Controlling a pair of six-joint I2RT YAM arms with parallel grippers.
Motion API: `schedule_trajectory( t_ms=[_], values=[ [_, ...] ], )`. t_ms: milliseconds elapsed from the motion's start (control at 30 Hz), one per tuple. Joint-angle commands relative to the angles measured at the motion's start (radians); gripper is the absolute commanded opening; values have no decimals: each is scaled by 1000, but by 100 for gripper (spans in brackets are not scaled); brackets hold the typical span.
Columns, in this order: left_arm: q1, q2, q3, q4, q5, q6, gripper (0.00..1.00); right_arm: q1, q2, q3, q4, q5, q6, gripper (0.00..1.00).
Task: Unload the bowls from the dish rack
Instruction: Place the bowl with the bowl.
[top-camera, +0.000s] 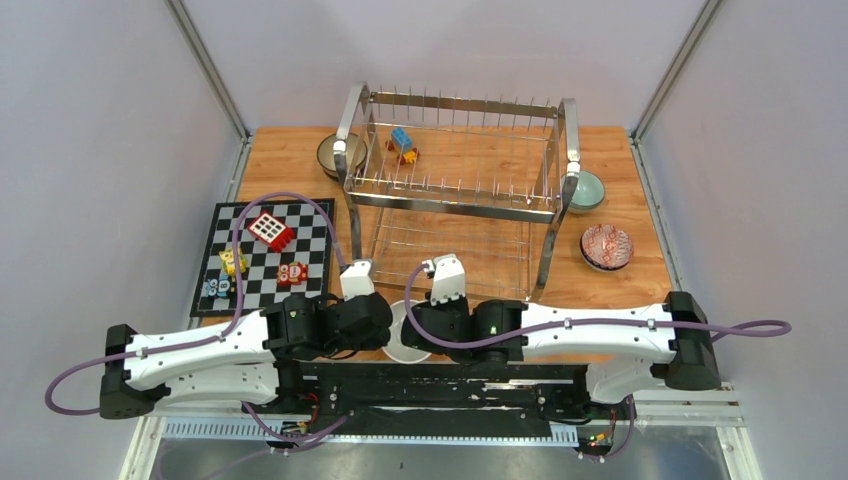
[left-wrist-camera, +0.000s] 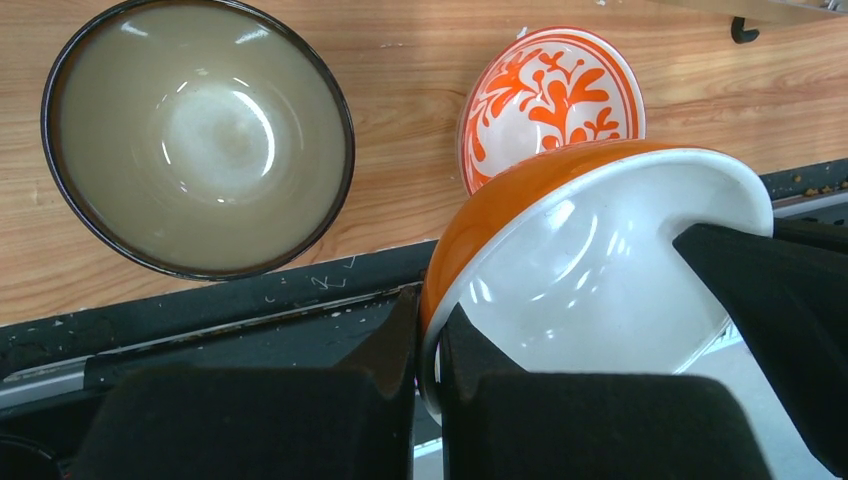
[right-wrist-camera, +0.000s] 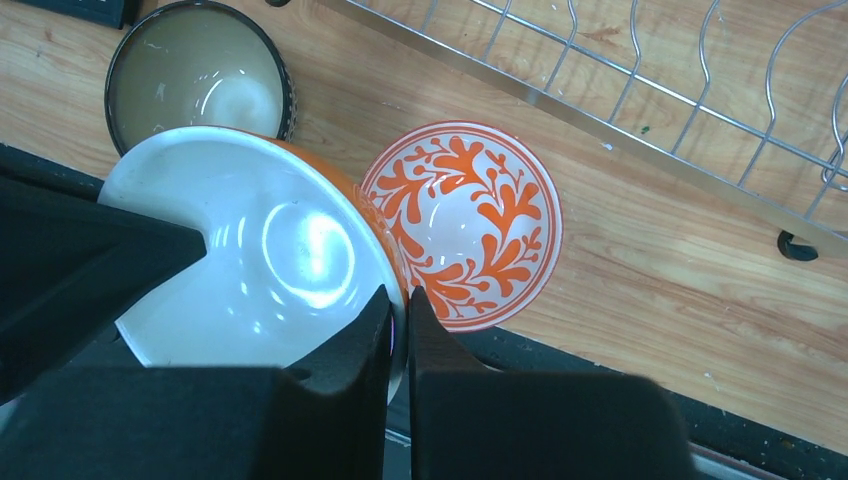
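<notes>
**Mia:** What are the two claws doing at the near edge?

**Ben:** The left claw (left-wrist-camera: 427, 335) is pinched tight on the rim of the orange bowl (left-wrist-camera: 590, 270). The right claw (right-wrist-camera: 398, 320) is pinched tight on the same rim, at another spot. The bowl is white inside, and it is tipped up between them.

**Mia:** What is just past it?

**Ben:** Two bowls sit flat on the wooden table (top-camera: 620, 290). One is the leafy bowl (right-wrist-camera: 465, 225), white with orange leaves, just beside the held one. The other is the brown bowl (left-wrist-camera: 197, 140) with a dark rim, a bit apart.

**Mia:** And further back?

**Ben:** The big shiny dish rack (top-camera: 455, 160) stands in the middle. A checked board (top-camera: 315, 240) with toy blocks (top-camera: 270, 230) lies to its left. A red bowl (top-camera: 606, 246) sits on the table to its right. A green bowl (top-camera: 587, 190) is behind that, right by the rack's end. A dark bowl (top-camera: 325, 155) sits by the far left leg. Some small blocks (top-camera: 403, 145) show through the top wires.
</notes>
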Motion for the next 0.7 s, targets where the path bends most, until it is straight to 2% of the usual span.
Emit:
schedule_trajectory(
  t_ms=[0,67,100,233,400,500,667],
  values=[
    [-2,-20,6,32,-29,-19,0,-21,4,-29,-7,-25,-37,3],
    [-3,-24,-1,42,-28,-11,0,-21,-7,-30,-7,-22,-40,2],
    [-2,-29,-7,51,-27,-4,8,-22,-14,-33,-10,-20,-40,2],
    [-3,-77,-39,58,-35,24,52,-27,-74,-47,-45,-2,-36,2],
    [-3,-174,-77,-12,-79,12,86,-55,-158,-83,-90,-16,-49,2],
    [-2,-251,-112,-36,-110,7,91,-84,-213,-137,-100,-23,-37,2],
    [-3,-368,-164,-62,-159,-1,91,-143,-286,-208,-86,-37,-22,2]
  ],
)
